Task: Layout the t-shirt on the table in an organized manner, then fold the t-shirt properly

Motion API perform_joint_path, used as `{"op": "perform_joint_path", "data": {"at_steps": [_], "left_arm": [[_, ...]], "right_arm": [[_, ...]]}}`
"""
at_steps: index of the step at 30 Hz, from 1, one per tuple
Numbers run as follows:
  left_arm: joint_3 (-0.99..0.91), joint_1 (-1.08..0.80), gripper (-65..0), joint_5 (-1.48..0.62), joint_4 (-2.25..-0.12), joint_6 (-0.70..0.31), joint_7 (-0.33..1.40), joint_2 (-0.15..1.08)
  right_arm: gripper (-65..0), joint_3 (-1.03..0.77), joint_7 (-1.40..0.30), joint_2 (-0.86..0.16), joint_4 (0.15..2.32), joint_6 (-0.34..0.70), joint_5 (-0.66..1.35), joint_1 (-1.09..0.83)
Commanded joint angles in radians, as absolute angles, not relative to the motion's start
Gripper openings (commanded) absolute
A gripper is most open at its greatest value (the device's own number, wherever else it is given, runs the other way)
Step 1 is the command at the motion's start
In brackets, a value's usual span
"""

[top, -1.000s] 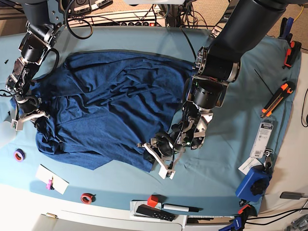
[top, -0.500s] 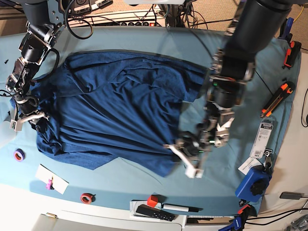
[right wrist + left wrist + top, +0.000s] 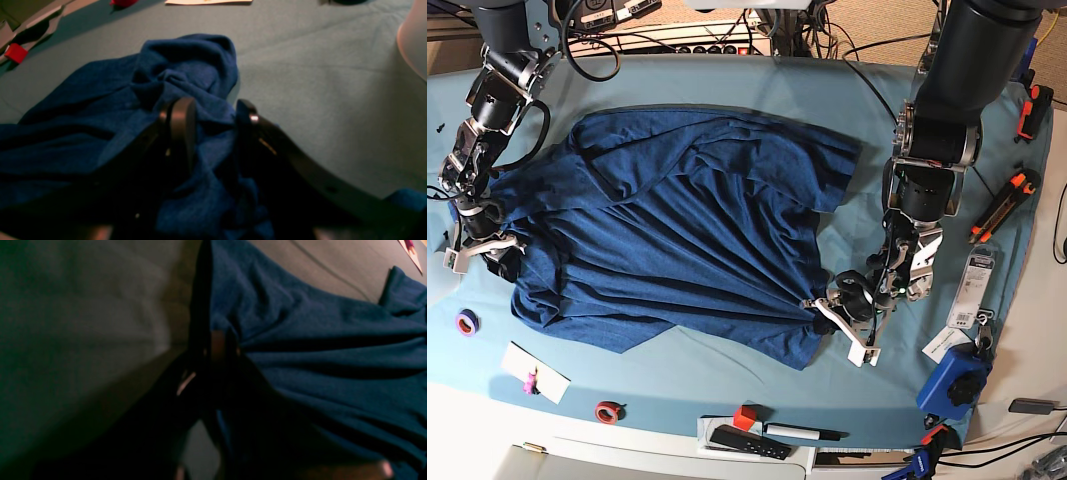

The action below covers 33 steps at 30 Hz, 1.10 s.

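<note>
The t-shirt (image 3: 677, 230) lies spread over the middle of the table (image 3: 727, 90), dark blue on the light teal cloth. It is still wrinkled, with long folds running toward its corner at about 4 o'clock.

The left gripper (image 3: 819, 306) is at that corner. In the left wrist view its jaws are clenched tight on a pinch of the blue cloth, and the folds fan out from that spot.

The right gripper (image 3: 489, 248) is at the shirt's edge at about 9 o'clock. In the right wrist view its fingers (image 3: 181, 123) stand apart, and a bunched lump of t-shirt (image 3: 186, 76) sits between and in front of them. The cloth touches them, but they are not squeezed shut on it — the claw looks released.

Small things lie around the table edge. A purple tape roll (image 3: 466, 322) is at about 8 o'clock, next to a white card (image 3: 535, 372). A red tape roll (image 3: 607, 411) and a red block (image 3: 744, 417) sit at about 6 o'clock, by a black marker (image 3: 802, 432). An orange knife (image 3: 1004, 205) is at 3 o'clock, and a blue clamp (image 3: 954, 383) at about 4 o'clock.
</note>
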<state>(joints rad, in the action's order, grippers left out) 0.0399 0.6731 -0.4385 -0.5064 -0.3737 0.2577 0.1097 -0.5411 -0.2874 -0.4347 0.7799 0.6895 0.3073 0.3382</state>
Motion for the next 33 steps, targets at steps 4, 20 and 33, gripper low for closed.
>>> {"op": "perform_joint_path", "data": {"at_steps": [4, 20, 33], "left_arm": [[0.034, 0.707, -65.0, -0.45, -0.525, -0.373, 0.236, 0.146], [0.034, 0.707, -65.0, -0.483, -0.525, -0.427, 0.225, 0.192], [0.034, 0.706, -65.0, -0.529, -0.525, -0.521, 0.208, 0.151]], "right_arm": [[-44.0, -0.551, -0.261, -0.471, 0.8, 0.698, 0.32, 0.363], [-44.0, -0.714, -0.3, -0.52, 0.8, 0.698, 0.374, 0.362], [-65.0, -0.642, -0.486, -0.475, 0.875, 0.698, 0.555, 0.276]]}}
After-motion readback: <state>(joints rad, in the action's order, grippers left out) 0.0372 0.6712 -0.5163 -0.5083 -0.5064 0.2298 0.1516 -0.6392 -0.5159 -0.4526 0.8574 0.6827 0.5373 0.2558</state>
